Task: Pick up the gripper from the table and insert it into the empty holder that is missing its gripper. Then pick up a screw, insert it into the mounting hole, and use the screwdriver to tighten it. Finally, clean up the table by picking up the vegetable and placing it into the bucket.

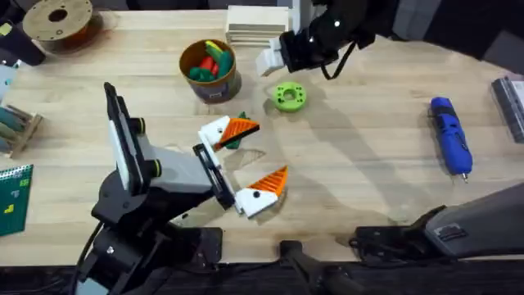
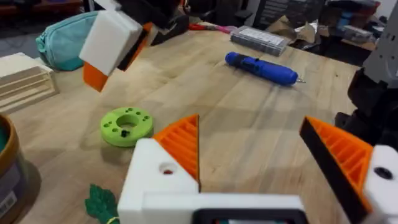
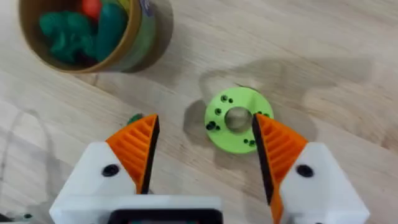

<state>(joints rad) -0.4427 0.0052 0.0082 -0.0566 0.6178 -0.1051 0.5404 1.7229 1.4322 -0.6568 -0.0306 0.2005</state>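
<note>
Looming nearest, the left gripper [image 1: 246, 164] is hanging over the table's [image 1: 368, 147] middle, jaws spread wide, gripping nothing. Farther off, the right gripper [image 3: 205, 158] is hovering above the green ring [image 1: 289, 97], jaws likewise released. Left of the ring, the bucket [image 1: 210, 70] is holding vegetables; the screwdriver [image 1: 451, 135] is lying far right, and a leafy vegetable [image 2: 101, 203] is sitting beneath the left gripper.

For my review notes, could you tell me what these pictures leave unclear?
- Green vegetable: overhead, mostly hidden by the left gripper.
- Bucket: right wrist view, cut by the edge.
- Green disc: screws in its holes too small to tell.
</note>
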